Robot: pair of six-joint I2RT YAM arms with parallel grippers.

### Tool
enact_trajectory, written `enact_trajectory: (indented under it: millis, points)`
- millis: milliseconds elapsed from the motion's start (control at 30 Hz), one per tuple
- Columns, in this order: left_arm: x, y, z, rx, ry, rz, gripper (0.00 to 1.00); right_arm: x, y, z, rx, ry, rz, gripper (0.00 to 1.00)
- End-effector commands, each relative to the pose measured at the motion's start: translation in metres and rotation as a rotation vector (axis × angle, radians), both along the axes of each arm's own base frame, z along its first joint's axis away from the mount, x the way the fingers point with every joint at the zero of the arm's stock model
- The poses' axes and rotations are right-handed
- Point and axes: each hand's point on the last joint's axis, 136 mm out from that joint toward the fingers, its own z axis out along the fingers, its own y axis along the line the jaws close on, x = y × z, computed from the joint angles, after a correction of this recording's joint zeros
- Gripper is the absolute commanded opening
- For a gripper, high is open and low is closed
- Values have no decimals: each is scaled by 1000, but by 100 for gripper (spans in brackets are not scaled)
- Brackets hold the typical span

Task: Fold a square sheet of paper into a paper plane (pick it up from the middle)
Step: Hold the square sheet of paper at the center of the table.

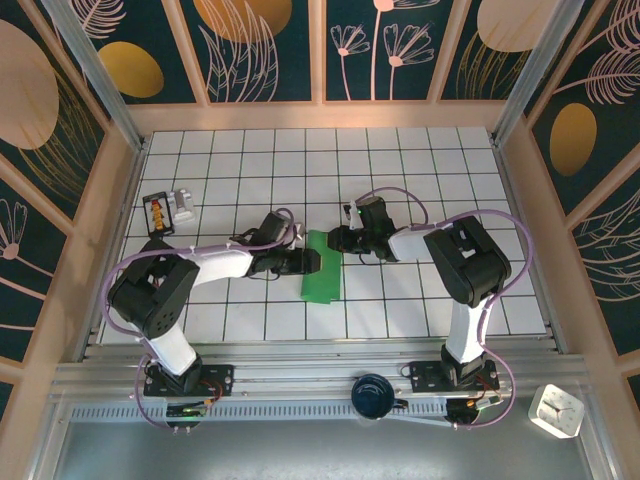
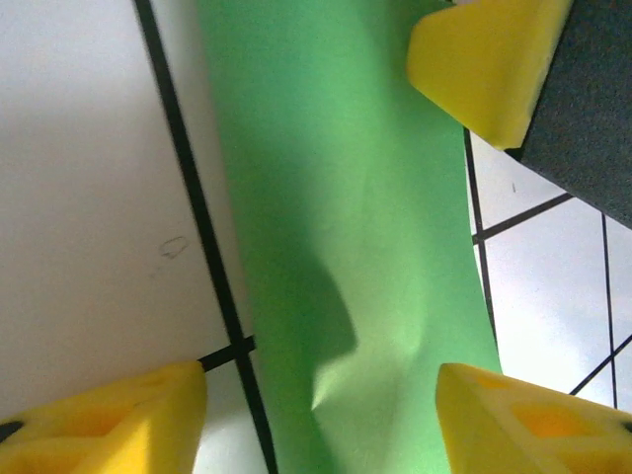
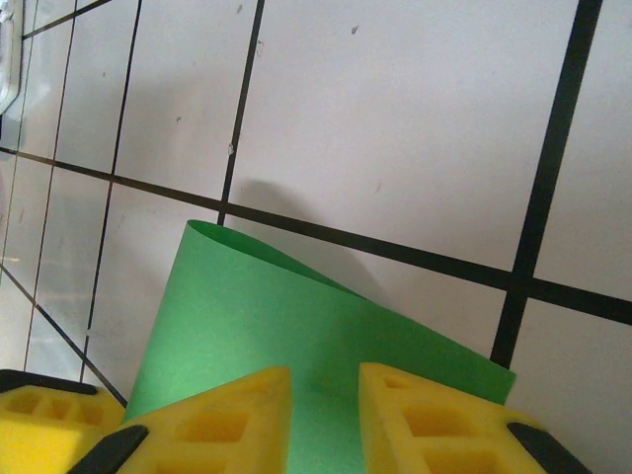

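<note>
On the tiled table (image 1: 420, 170) we see the square sheet of paper (image 1: 322, 280) lying folded into a narrow strip between the arms, its far end partly covered by them. The left gripper (image 2: 321, 425) straddles it, fingers wide apart. The right gripper (image 3: 326, 420) leaves a narrow gap at the curled edge; we cannot tell whether it pinches.

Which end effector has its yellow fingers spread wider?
The left end effector: its fingers straddle the thin green paper sheet; the right end effector has them nearly together.
</note>
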Motion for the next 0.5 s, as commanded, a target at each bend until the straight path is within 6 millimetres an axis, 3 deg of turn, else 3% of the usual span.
enact_trajectory:
  millis: [0,233,333,467]
  points:
    - [-6,6,5,34,14,21,67,-16,-14,-39,-89,89,-16,25]
    - [-20,-11,2,60,31,-16,68,-16,-14,-40,-91,90,-17,24]
    - [-21,-15,0,90,29,-24,65,-15,-14,-41,-93,90,-16,24]
    - [-21,-17,3,90,25,-30,51,-13,-12,-38,-89,82,-12,24]
